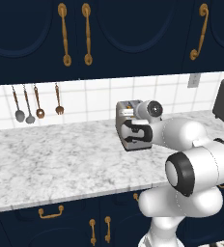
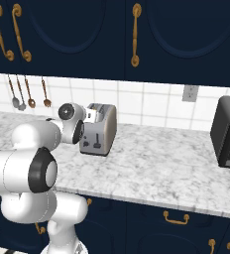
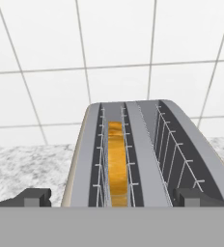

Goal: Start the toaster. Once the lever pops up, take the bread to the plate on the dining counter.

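The robot's gripper (image 3: 112, 198) hovers with fingers (image 3: 34, 197) spread wide, either side of the left slot of the silver toaster (image 3: 143, 154) standing on the marbled worktop (image 1: 51, 159) against the white tiled wall (image 3: 114, 53). The bread (image 3: 117, 164) sits upright in the toaster's left slot.

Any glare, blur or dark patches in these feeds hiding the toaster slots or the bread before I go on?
Hand view: sharp, evenly lit, no glare; the bread stands clear in the left slot of the toaster, right slot wires crisp. Left base view: the arm covers part of the toaster. Right base view: toaster face readable, dark cabinets above lack detail.
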